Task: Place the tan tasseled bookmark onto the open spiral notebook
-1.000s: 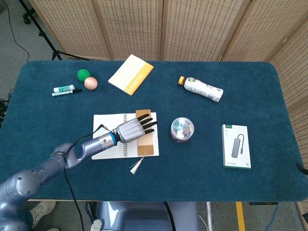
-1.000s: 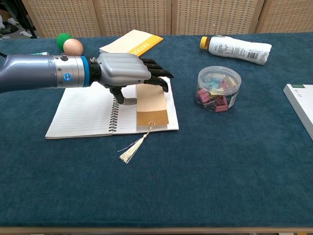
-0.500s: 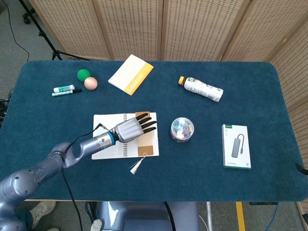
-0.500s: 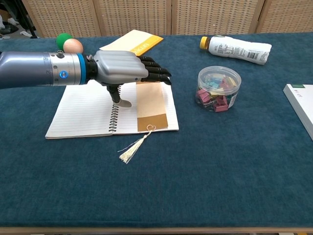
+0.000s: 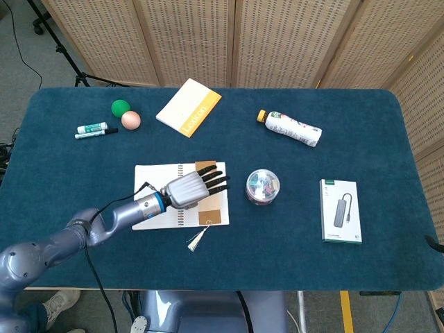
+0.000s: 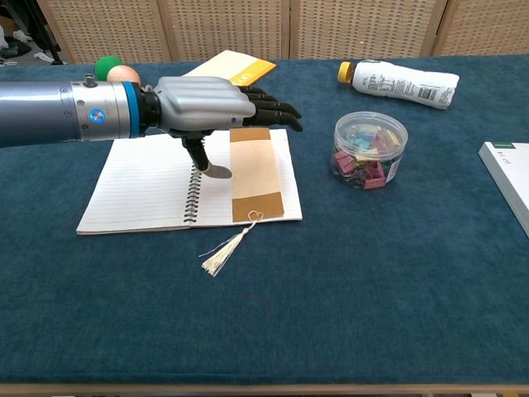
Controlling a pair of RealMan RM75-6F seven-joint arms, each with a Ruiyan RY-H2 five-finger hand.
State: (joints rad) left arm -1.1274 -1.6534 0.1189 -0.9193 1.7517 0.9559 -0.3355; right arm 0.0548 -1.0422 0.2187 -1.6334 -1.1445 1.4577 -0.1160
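Note:
The tan bookmark (image 6: 255, 174) lies flat on the right page of the open spiral notebook (image 6: 140, 186), and its pale tassel (image 6: 223, 251) trails off the front edge onto the blue cloth. In the head view the bookmark (image 5: 207, 216) shows below my fingers, on the notebook (image 5: 154, 208). My left hand (image 6: 207, 107) hovers above the notebook's spiral with fingers spread and straight, holding nothing; the thumb points down toward the page. The same left hand (image 5: 191, 188) covers the bookmark's upper part in the head view. My right hand shows only a fingertip at the right edge of the head view.
A clear tub of binder clips (image 6: 369, 150) stands right of the notebook. A bottle (image 6: 401, 81) lies at the back right, and a yellow booklet (image 6: 223, 70) behind the notebook. Green ball (image 5: 121, 107), tan ball (image 5: 130, 120) and markers (image 5: 94, 130) sit far left. A boxed hub (image 5: 340, 210) lies right.
My left hand has let go of the bookmark and risen off it, fingers straightening. The bookmark stays flat on the right page, now more exposed in the chest view.

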